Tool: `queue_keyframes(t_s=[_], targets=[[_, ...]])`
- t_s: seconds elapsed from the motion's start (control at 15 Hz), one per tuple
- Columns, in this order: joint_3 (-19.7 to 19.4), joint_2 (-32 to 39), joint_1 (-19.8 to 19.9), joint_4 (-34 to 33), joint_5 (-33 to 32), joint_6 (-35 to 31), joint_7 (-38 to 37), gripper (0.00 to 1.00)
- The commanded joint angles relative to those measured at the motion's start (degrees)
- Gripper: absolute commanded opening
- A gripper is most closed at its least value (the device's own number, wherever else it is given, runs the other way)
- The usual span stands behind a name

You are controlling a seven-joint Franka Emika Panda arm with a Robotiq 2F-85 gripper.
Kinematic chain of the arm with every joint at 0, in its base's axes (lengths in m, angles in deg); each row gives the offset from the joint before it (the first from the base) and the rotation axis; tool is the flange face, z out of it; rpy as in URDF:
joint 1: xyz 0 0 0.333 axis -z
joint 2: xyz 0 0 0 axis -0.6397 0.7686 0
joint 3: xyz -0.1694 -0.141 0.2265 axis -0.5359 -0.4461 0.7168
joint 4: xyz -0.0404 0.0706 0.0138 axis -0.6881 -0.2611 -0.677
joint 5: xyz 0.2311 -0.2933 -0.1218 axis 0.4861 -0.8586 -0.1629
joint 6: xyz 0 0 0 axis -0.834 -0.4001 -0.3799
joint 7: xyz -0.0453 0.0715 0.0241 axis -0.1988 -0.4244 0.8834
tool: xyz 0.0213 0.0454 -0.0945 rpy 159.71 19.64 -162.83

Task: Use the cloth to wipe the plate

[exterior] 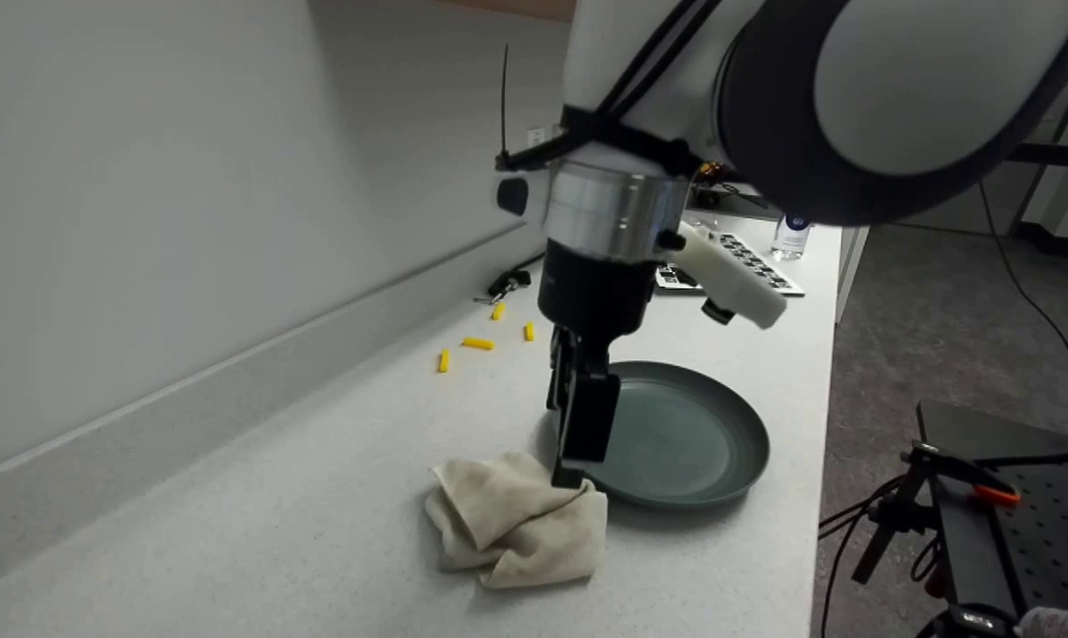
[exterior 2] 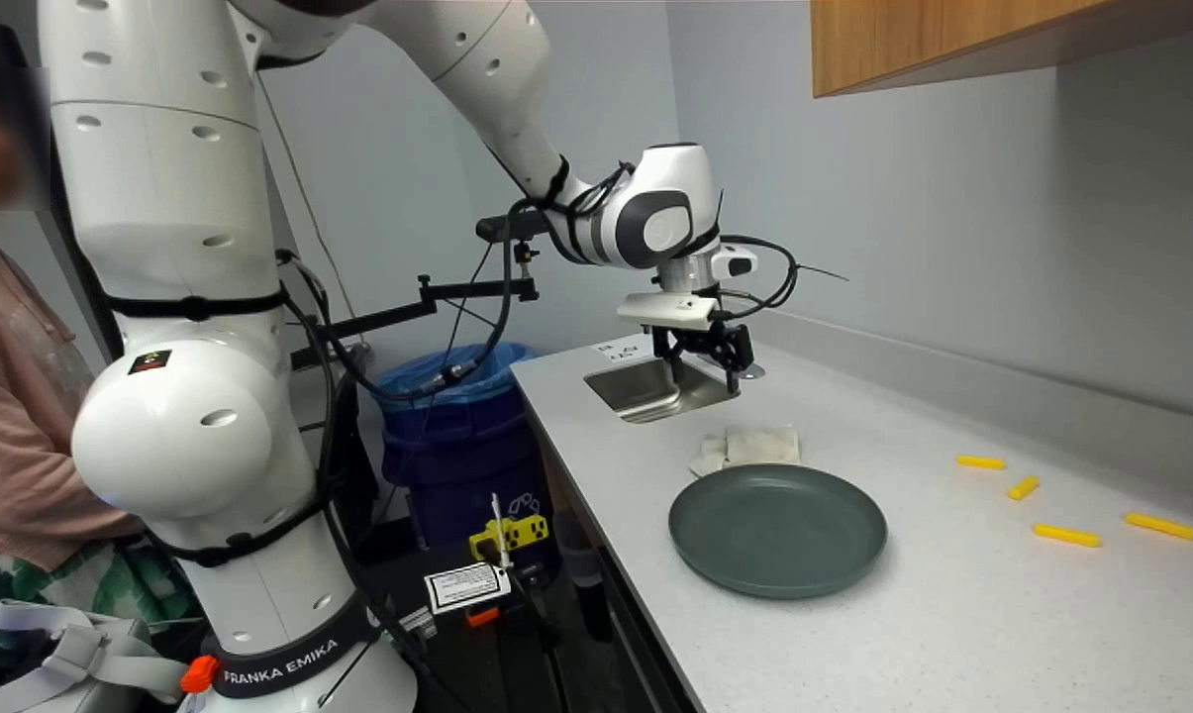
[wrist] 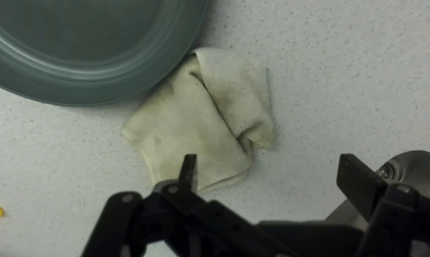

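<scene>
A crumpled, folded beige cloth lies on the white counter, in both exterior views [exterior: 520, 527] [exterior 2: 762, 446] and in the wrist view [wrist: 197, 125]. A dark green round plate [exterior: 675, 434] lies beside it; it also shows in an exterior view [exterior 2: 779, 535] and at the upper left of the wrist view [wrist: 75, 75]. The cloth's edge meets the plate's rim in the wrist view. My gripper [exterior 2: 703, 378] is open and empty above the counter, on the cloth's sink side. In the wrist view [wrist: 268, 159] one fingertip overlaps the cloth's edge and the other is out over bare counter.
A steel sink [exterior 2: 646, 389] is set into the counter beyond the cloth; its rim shows in the wrist view [wrist: 420, 171]. Several yellow sticks [exterior 2: 1066, 536] lie near the wall. Keys [exterior: 509, 285], a keyboard-like board [exterior: 755, 261] and a bottle [exterior: 791, 237] are farther along the counter.
</scene>
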Motion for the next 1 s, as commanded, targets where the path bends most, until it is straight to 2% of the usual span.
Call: queue_keyframes(t_s=[0.0, 0.4, 0.93], targets=[[-0.5, 6.4, -0.6, -3.3, -5.5, -3.9, -2.6, 1.00], [-2.6, 12.3, -2.3, -5.2, -14.0, -7.9, -6.3, 1.00], [-4.6, 16.9, -3.5, -6.2, -15.8, -8.9, -9.5, 1.00]])
